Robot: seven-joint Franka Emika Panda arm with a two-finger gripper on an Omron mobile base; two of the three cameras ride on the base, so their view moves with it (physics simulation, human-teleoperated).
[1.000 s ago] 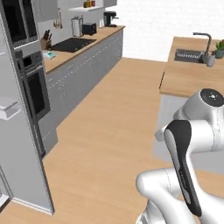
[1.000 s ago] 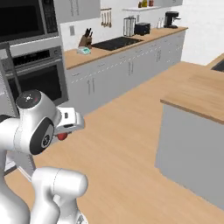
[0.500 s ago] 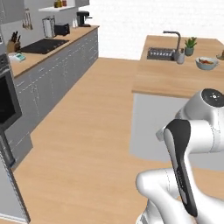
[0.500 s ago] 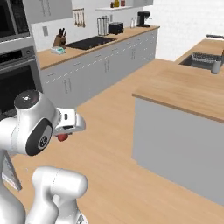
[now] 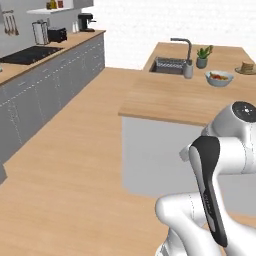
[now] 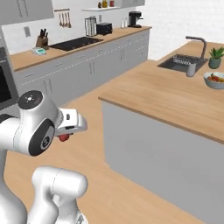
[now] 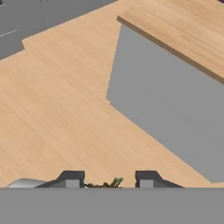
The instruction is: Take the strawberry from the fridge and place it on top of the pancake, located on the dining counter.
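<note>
Jaws are clamped on the strawberry (image 6: pixel 64 138), a small red berry showing under the gripper (image 6: pixel 65 134) in the right base view; in the hand view its green leafy top (image 7: pixel 106 183) sits between the two fingertips. It looks soft, light and easily bruised, so a gentle hold across its widest part suits it.

Ahead stands the dining worktop (image 5: pixel 165 97), a large wooden island with a pale grey side. Its near corner and grey wall lie between the arm and the goal. On the far end are the sink (image 5: pixel 169 65), the tap (image 5: pixel 184 46), a potted plant (image 5: pixel 202 56), a white fruit bowl (image 5: pixel 219 78), and the pancake (image 5: pixel 246 67) to the right of it.
</note>
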